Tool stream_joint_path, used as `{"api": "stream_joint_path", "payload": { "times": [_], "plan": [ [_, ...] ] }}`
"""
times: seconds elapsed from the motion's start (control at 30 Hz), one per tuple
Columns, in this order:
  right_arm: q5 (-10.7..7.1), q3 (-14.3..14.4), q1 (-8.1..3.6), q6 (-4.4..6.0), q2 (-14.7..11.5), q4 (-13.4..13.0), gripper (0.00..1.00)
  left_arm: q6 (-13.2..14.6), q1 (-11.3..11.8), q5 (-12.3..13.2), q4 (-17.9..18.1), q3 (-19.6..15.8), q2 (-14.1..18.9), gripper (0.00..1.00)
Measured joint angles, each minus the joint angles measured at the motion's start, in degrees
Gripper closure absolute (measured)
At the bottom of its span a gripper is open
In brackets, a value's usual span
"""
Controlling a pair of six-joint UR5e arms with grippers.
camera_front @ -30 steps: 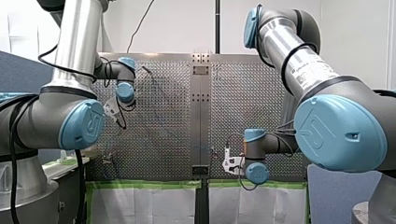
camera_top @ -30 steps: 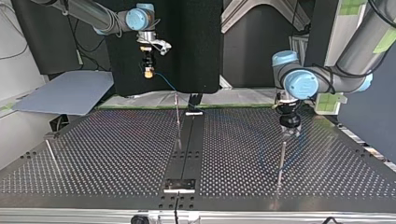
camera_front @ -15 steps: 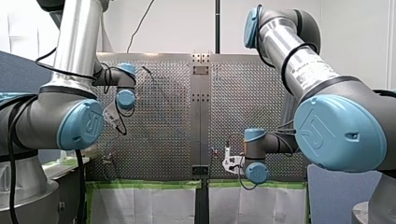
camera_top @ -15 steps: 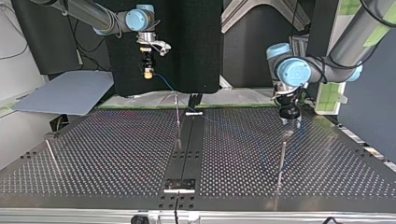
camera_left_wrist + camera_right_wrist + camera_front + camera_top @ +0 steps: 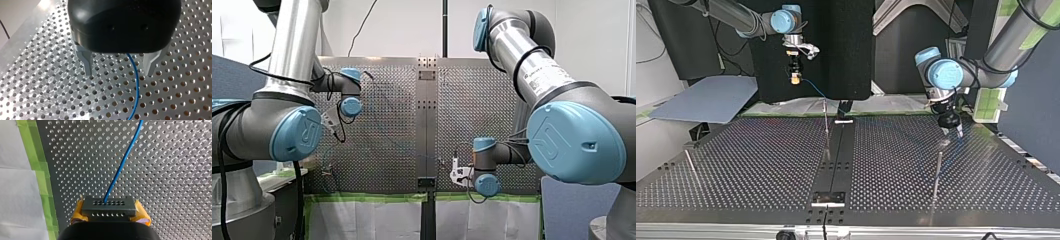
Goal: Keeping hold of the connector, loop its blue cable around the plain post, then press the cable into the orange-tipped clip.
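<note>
**Step in hand (judged):** the loop around the post. The clip is not yet reached.

**Right gripper**: it is closed firmly on the connector, a dark block with rows of holes, which is clamped between the yellow pads. The connector is held raised near the table's far edge in the top view, at that view's left, beside the green tape. The blue cable is seen leaving the connector's face and running out over the perforated table.

**Left gripper**: the metal fingers are spread wide and nothing is gripped. The cable is seen passing between them, nearer one finger; contact cannot be told. In the top view this gripper is placed low over the table at the right, near a thin post.

**Other posts:** a centre post and a left post are also noted. Which post is plain and which carries the orange tip cannot be told, as the tips are too small.

**Next move (judged):** the left fingers are to be closed lightly on the cable, or used as a guide, and the cable carried round the post. Some slack is to be allowed, so that the connector is not tugged out of the right pads.

**Containers:** none is seen in any view.
</note>
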Motion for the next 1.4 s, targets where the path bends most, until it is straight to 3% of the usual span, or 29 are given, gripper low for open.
{"api": "stream_joint_path", "payload": {
  "times": [0.2,0.33,0.7,1.17,1.4],
  "plan": [
    [-0.14,0.0,0.06,0.07,0.0,-0.1,1.0,3.1,-0.4,-2.9,1.3,-0.1,-0.5,0.0],
    [-0.26,0.0,0.14,0.09,0.0,-0.2,1.0,5.2,-0.4,-3.4,2.0,-0.1,-2.0,0.0],
    [-0.29,0.0,0.23,0.09,0.0,0.2,1.0,3.9,-0.1,1.4,3.5,-0.1,-7.0,0.0],
    [-0.29,0.0,0.39,0.09,0.0,0.2,1.0,3.4,-0.1,4.1,4.0,0.1,-13.6,0.0],
    [-0.3,0.0,0.41,0.09,0.0,0.2,1.0,3.3,0.0,4.7,3.8,0.2,-14.4,0.0]
  ]
}}
